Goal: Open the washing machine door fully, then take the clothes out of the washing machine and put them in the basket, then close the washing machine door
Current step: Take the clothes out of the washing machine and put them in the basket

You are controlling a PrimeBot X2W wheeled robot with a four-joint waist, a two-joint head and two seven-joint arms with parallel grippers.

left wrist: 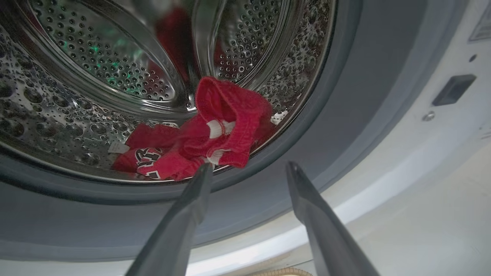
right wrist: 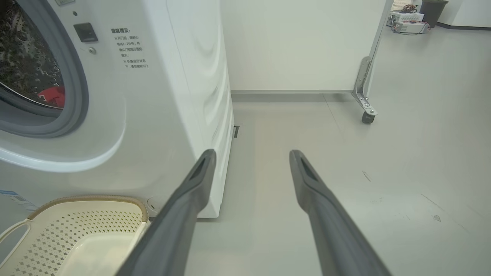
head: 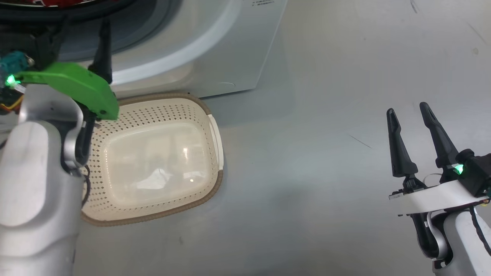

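Pale grey scuffed floor (right wrist: 402, 153), white partition (right wrist: 299, 42) on a castor (right wrist: 367, 117).

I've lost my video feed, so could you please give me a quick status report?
Left gripper open at washing machine mouth, clothes not yet gripped. Right gripper open, idle above floor. Basket empty, path clear.

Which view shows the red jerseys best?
Left wrist view: the crumpled red jerseys with white trim lie low in the perforated steel drum. The right wrist view catches a red patch; the head view a sliver.
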